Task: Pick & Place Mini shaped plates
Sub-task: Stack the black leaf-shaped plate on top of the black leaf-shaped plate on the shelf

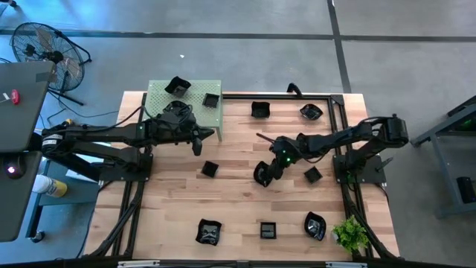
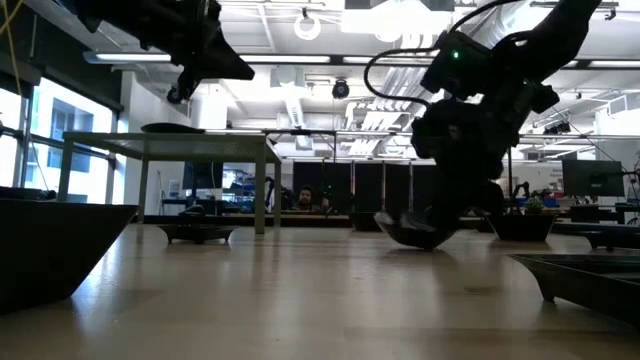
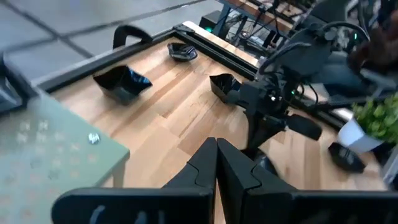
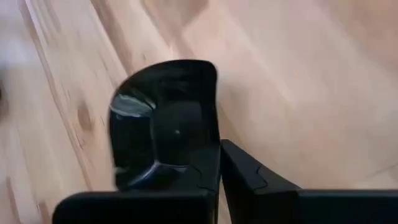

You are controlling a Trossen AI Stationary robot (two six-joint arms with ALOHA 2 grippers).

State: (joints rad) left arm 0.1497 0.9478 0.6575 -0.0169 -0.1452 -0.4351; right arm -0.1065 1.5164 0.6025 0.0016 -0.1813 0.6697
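Several tiny glossy black plates are in view. Two sit on a green pegboard stand [image 1: 195,104]; the others are scattered on the wooden table, such as a square one [image 1: 210,169] and another [image 1: 313,175]. My right gripper [image 1: 265,171] is at mid-table, shut on a rounded black plate [image 4: 165,124], which the low view shows low over the table [image 2: 412,232]. My left gripper [image 1: 199,139] hovers by the stand's near right corner. It is shut and holds nothing [image 3: 216,163]. My right gripper pinches the plate's rim [image 4: 211,140] between its two fingers, one finger [image 4: 186,174] over the inner side and one [image 4: 249,177] outside. It comes down from above at a slant. The plate is tilted, its lower edge [image 2: 400,238] at the table or just over it; which, I cannot tell.
More plates lie along the far edge [image 1: 259,109] [image 1: 311,112] and the near edge [image 1: 209,232] [image 1: 268,230] [image 1: 315,225]. A small green plant [image 1: 349,234] stands at the near right corner. A black frame rail [image 1: 338,112] borders the table's far and right sides.
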